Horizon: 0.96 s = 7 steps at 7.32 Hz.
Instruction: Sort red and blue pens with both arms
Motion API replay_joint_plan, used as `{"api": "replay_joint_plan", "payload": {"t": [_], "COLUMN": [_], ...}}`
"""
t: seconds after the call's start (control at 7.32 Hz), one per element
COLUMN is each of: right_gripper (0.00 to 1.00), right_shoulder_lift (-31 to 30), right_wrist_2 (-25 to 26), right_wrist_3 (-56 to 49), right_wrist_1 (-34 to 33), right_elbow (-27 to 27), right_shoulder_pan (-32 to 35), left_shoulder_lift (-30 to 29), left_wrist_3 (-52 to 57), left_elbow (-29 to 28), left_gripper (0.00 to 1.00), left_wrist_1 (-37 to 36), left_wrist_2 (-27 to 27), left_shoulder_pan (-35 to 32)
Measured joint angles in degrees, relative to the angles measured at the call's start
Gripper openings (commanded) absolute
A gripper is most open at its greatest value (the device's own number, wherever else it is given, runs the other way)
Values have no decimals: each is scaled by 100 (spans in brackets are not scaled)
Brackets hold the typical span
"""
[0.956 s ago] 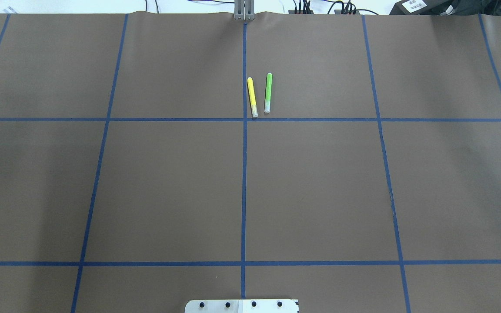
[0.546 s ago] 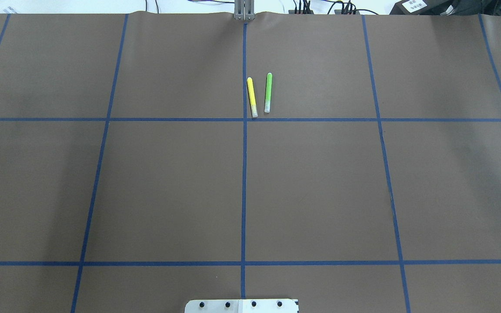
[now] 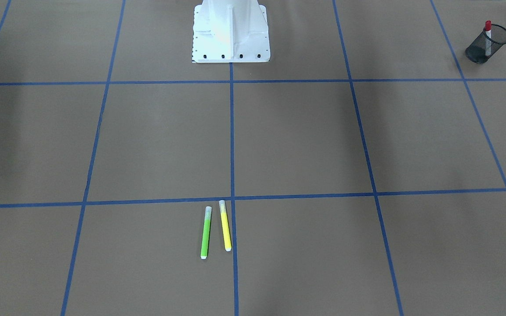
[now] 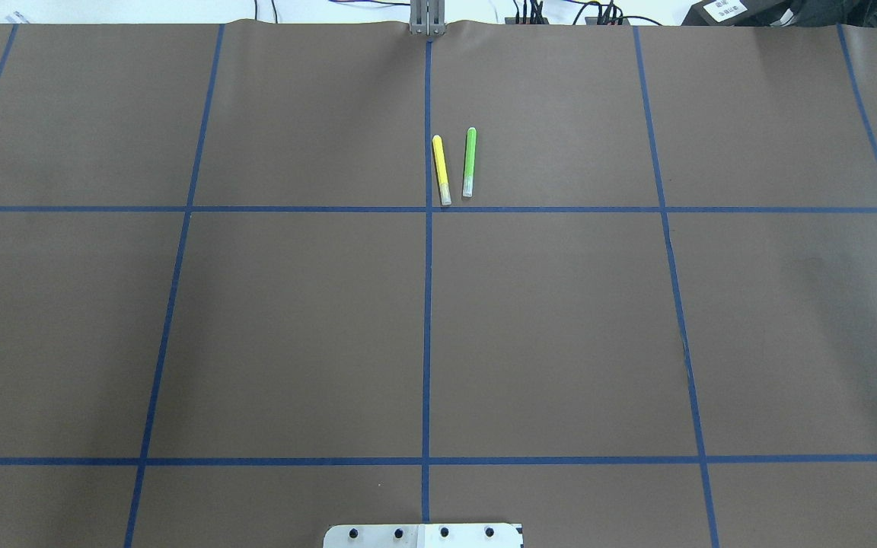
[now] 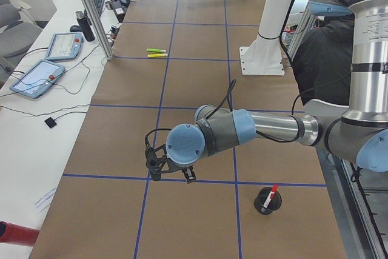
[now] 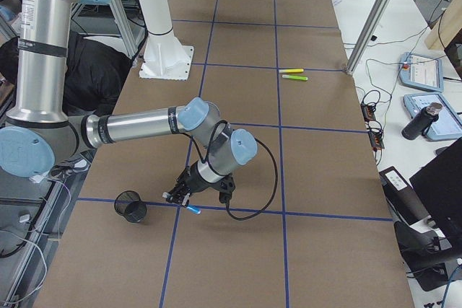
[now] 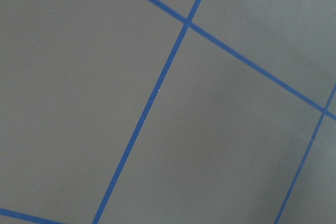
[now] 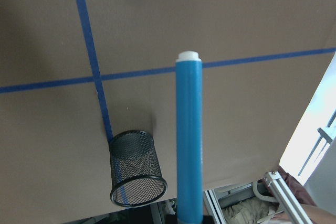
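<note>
Blue plastic, the blue pen [image 8: 189,140] is off the table. It juts from the right wrist above the brown surface, near a mesh cup [image 8: 136,169] that looks empty, by the robot-side corner on the robot's right. The right gripper [image 6: 179,198] must be clamped on it; its fingers show in the right view.

The red pen [image 3: 487,27] already stands in the other mesh cup [image 3: 477,50], by the opposite robot-side corner, so that half looks done. What is left, I judge, is dropping the blue one in.

The left gripper [image 5: 171,174] hovers high near its cup, and I cannot tell how its jaws stand. The green marker [image 3: 206,232] and yellow marker [image 3: 225,226] lie side by side toward the far edge, midway along it, untouched.
</note>
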State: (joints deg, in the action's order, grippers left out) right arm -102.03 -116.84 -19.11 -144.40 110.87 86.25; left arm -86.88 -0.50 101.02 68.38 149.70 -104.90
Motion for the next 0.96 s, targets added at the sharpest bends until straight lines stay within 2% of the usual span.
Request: {"api": "replay_joint_plan", "payload": {"t": [0.41,0.96], "right_gripper": [0,0], "right_shoulder_lift": [-772,-899], "right_wrist_2": [-272,-1024], "right_wrist_3": [-373,-747], "right_wrist_1": [-264,-1484], "right_elbow": [220,171], "right_shoulder_pan": [176,199], "left_shoulder_lift": [-102,-267], "left_wrist_3": [-514,-564], "left_elbow": [-5,17], "left_gripper": [100,100], "left_wrist_1": [649,893], "left_wrist_2": [-138,-182], "left_shoulder_pan": [415,504]}}
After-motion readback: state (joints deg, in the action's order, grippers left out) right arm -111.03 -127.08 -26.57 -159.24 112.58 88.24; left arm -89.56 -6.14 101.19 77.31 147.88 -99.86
